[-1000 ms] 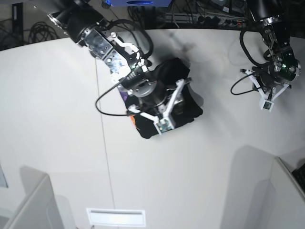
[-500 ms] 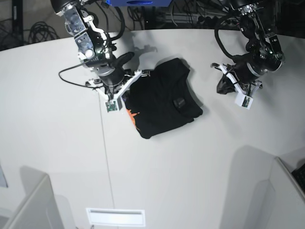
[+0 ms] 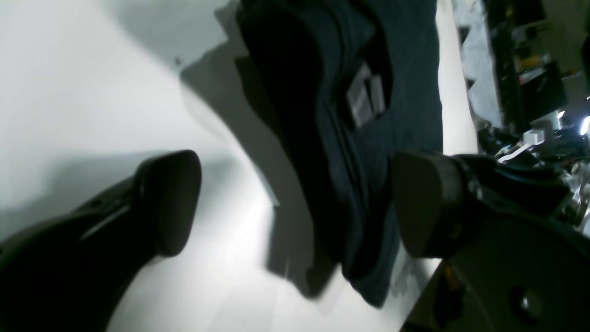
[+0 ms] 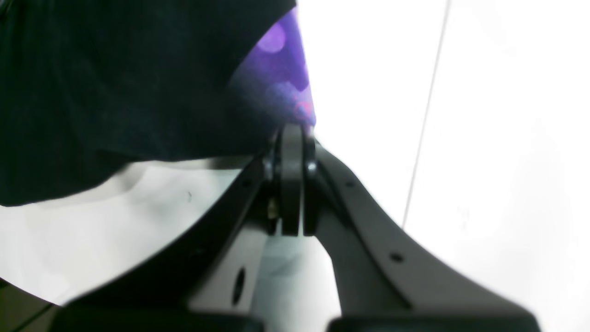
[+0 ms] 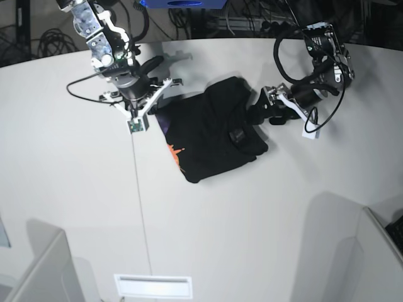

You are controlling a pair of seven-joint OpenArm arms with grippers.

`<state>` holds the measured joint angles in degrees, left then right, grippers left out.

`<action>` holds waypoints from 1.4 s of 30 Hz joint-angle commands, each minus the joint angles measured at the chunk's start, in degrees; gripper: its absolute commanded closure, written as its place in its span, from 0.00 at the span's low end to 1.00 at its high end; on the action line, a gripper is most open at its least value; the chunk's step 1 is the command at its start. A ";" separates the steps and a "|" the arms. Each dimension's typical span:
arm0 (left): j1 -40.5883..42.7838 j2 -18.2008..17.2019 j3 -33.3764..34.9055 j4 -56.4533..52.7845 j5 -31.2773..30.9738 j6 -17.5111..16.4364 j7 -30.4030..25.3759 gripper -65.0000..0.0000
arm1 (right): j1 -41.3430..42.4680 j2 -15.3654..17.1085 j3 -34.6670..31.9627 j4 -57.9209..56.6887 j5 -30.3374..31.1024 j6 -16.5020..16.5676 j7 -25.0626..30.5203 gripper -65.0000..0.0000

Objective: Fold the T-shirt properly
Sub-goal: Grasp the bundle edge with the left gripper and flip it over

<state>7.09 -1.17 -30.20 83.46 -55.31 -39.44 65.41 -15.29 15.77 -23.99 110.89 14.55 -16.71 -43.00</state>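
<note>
The black T-shirt lies folded in a compact bundle mid-table, with orange print at its left edge. My right gripper is at the shirt's upper left corner. In the right wrist view it is shut, pinching the purple printed edge of the T-shirt. My left gripper is at the shirt's right edge. In the left wrist view it is open, its fingers straddling the folded edge of the T-shirt, with a white label showing.
The white table has a seam line running front to back just left of the shirt. Grey partitions stand at the front left and front right. A white slot lies at the front edge. Cables fill the back.
The left arm has swung left from the table's right side to the shirt's right edge. The right arm has drawn off the shirt toward the upper left, and has just closed on its edge.
</note>
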 commanded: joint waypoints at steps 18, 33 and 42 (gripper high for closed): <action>-6.26 6.40 7.12 0.54 13.68 5.02 -0.84 0.04 | -1.02 0.36 0.47 2.21 -0.17 0.14 1.29 1.00; -14.96 -3.09 26.02 -7.02 13.77 14.96 -0.66 1.00 | -9.55 -0.17 13.66 3.97 -0.08 0.23 3.14 1.00; -26.92 -19.01 52.04 -6.85 13.77 14.61 -0.66 1.00 | -14.29 -0.43 18.14 3.97 -0.08 0.23 7.36 1.00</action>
<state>-18.85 -19.92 22.22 75.75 -41.65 -24.36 64.97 -29.45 15.00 -6.20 113.73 14.81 -16.60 -36.71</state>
